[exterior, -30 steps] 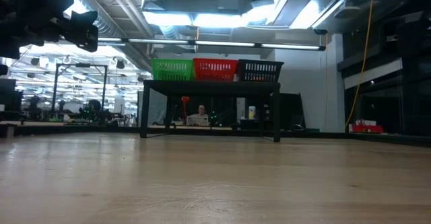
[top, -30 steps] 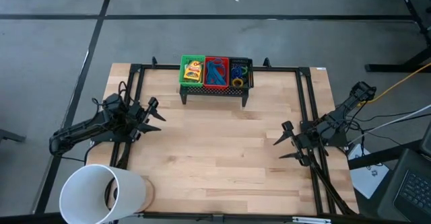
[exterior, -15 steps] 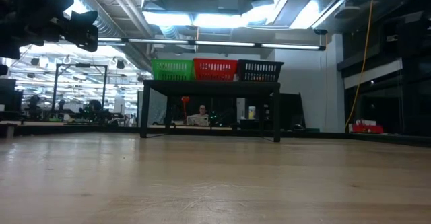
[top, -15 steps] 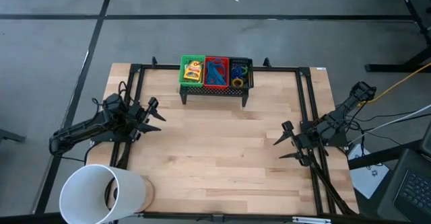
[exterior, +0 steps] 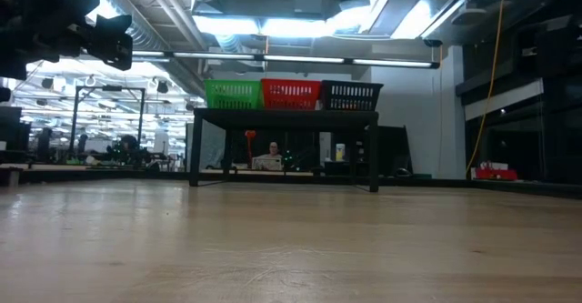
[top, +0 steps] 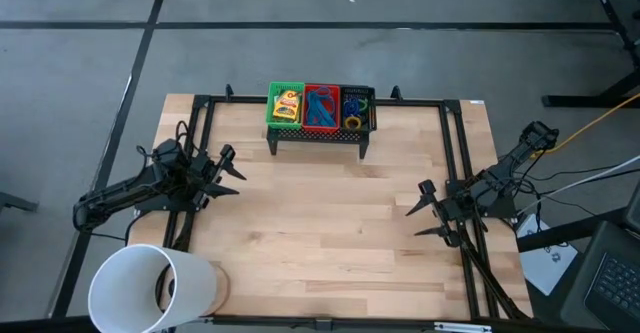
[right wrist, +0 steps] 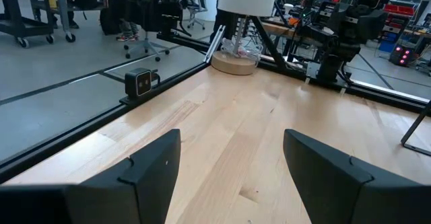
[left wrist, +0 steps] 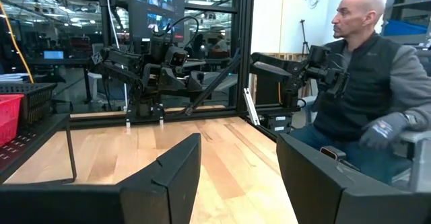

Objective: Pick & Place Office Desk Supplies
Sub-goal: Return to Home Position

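**Left end effector** (top: 230, 171): at the left edge of the table (top: 320, 243), fingers partly open, holding nothing.

**Right end effector** (top: 418, 211): at the right edge, likewise partly open and empty. I read both as parked well apart from the load, since I see no loose supply lying on the boards.

**Shelf** (top: 318, 135): low black stand at the middle of the far edge. It carries three mesh trays side by side, touching.

**Green tray** (top: 269, 103): one yellow crayon box (top: 288, 104), printed face up.

**Red tray** (top: 320, 86): blue scissors.

**Black tray** (top: 374, 108): rubber-band rings (top: 353, 123); I can make out yellow, blue and purple.

**White cylinder** (top: 150, 288): near left corner, no part of my load.
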